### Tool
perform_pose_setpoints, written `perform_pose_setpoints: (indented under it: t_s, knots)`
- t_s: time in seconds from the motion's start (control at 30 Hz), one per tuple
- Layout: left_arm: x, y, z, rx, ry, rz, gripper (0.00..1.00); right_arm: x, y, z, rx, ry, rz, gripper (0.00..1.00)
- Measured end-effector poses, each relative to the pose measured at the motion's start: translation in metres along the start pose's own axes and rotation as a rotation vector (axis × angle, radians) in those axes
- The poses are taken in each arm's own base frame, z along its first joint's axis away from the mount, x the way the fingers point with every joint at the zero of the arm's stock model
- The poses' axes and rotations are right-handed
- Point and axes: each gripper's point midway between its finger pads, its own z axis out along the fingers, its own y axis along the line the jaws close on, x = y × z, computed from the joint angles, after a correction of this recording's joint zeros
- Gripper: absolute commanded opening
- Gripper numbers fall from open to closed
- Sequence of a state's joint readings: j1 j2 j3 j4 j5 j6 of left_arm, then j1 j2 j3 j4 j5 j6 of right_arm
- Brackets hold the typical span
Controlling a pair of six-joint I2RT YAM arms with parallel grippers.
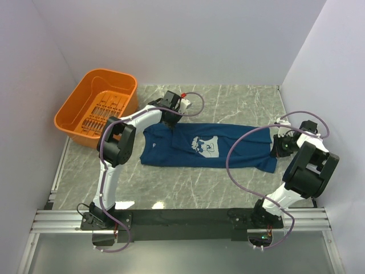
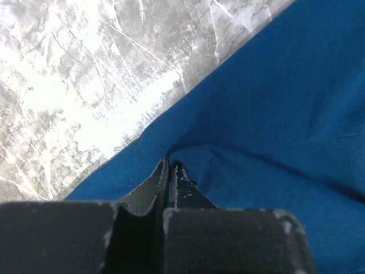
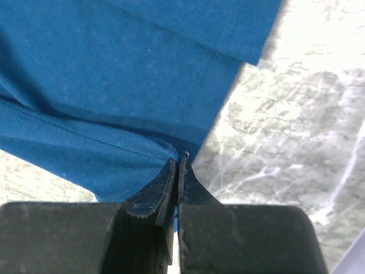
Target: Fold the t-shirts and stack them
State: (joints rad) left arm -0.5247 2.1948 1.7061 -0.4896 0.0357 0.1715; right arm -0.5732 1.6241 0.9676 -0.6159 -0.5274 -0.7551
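T-shirt point(image 1: 174, 154): navy, spread out on the marble worktop point(image 1: 188, 188), just to the right of the orange basket point(image 1: 68, 108) and not touching it. Long axis runs away from the basket. Pale square print point(image 1: 204, 145) faces up, about mid-length.

Left hand point(image 1: 170, 121): at the shirt end nearest the basket, on the far corner. In the wrist view the left hand point(image 2: 171, 165) has both fingers point(image 2: 155, 181) pressed together, with a ridge of blue cloth bunched right at the tips. Reads as clamped on the T-shirt point(image 2: 274, 114). The shirt edge runs diagonally, with bare worktop point(image 2: 68, 85) past it.

Right hand point(image 1: 279, 147): at the shirt end farthest from the basket. In its wrist view the right hand point(image 3: 179, 160) is closed too, no gap between the fingers point(image 3: 157, 191), and the stitched hem is drawn into the tips. Clamped on the T-shirt point(image 3: 114, 74). A second layer of cloth overlaps at the top, and the worktop point(image 3: 285, 125) shows beside it.

Cloth at the end away from the basket is rumpled and doubled over; the rest lies fairly flat. The right arm's purple cable point(image 1: 231, 154) arcs over that end in the top view. Cannot tell which end is the collar.
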Motion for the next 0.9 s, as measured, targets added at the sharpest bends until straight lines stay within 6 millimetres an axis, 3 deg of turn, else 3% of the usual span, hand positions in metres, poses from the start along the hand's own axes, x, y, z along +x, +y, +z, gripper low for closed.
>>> perform_pose_setpoints:
  t_s: [0.53,0.9]
  knots:
    - [0.004,0.003,0.005,-0.002,0.006,-0.007,0.0,0.013,-0.001,-0.006,0.004,0.057,0.009,0.0]
    - [0.003,0.003,0.005,0.007,0.004,-0.011,0.0,-0.016,0.01,-0.001,-0.016,0.019,-0.001,0.0]
